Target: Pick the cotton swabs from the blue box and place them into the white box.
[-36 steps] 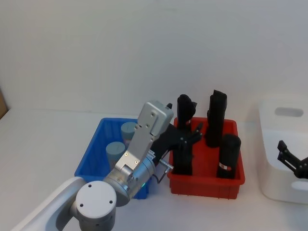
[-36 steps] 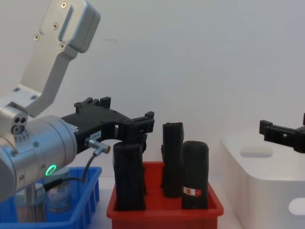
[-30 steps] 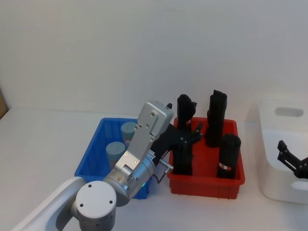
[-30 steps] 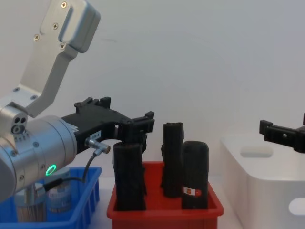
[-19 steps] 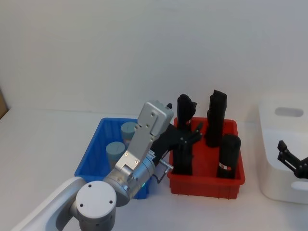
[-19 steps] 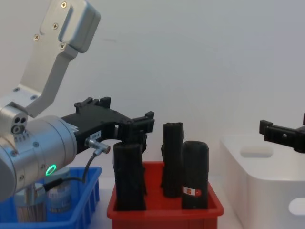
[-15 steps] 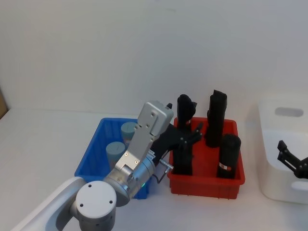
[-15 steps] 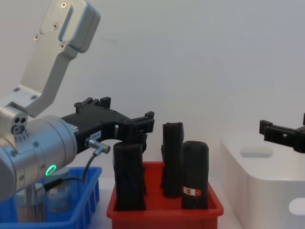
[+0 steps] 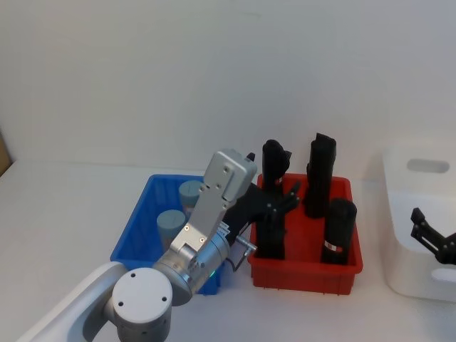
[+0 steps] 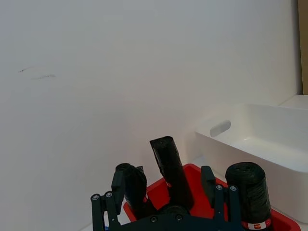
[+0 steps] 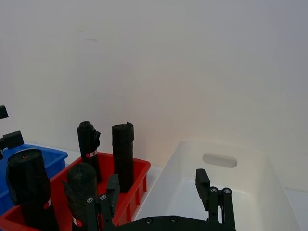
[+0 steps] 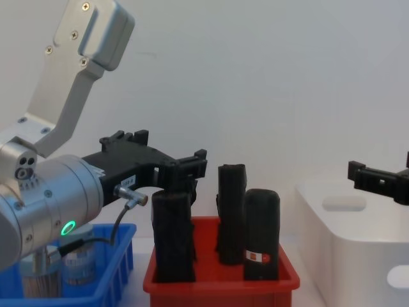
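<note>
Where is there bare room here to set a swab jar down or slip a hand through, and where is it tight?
Free: the white box floor, bare inside its walls; the table left of the blue box. Crowded: the red bin, packed with black cylinders, and the blue box's right side, under the left arm.

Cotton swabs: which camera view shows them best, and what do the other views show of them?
The head view: it looks down on the cotton swabs, two grey-blue lids in the blue box. The chest view shows their clear sides low at left, partly behind the box's wall.
</note>
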Motion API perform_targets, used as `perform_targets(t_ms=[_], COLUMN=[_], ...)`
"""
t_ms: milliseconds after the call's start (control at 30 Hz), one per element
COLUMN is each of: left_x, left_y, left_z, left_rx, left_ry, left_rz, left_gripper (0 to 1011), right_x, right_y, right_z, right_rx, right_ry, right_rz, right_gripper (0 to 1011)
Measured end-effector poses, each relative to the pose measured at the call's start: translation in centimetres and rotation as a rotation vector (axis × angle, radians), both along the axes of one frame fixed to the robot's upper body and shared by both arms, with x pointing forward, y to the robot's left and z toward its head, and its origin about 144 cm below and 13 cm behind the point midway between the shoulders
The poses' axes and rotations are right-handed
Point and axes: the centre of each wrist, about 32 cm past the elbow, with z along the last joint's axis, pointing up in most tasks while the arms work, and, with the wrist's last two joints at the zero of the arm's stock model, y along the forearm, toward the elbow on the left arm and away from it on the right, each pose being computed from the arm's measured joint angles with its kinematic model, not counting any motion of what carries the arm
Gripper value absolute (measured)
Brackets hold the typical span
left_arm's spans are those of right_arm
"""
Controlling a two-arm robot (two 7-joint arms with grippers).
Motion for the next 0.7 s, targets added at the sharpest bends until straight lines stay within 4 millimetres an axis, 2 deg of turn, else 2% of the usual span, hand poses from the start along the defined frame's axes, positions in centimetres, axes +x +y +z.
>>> perform_targets(t_ms=[700], left_x=[0.0], left_y=[0.0], left_z=[0.0], left_rx=[0.0], left_ry=[0.0], left_rz=[0.0], left_gripper=[1000], right_x=[0.0], right_y=[0.0], right_z=[0.0], right_rx=[0.0], right_ry=[0.0], right_rz=[0.0], right_gripper=[1002])
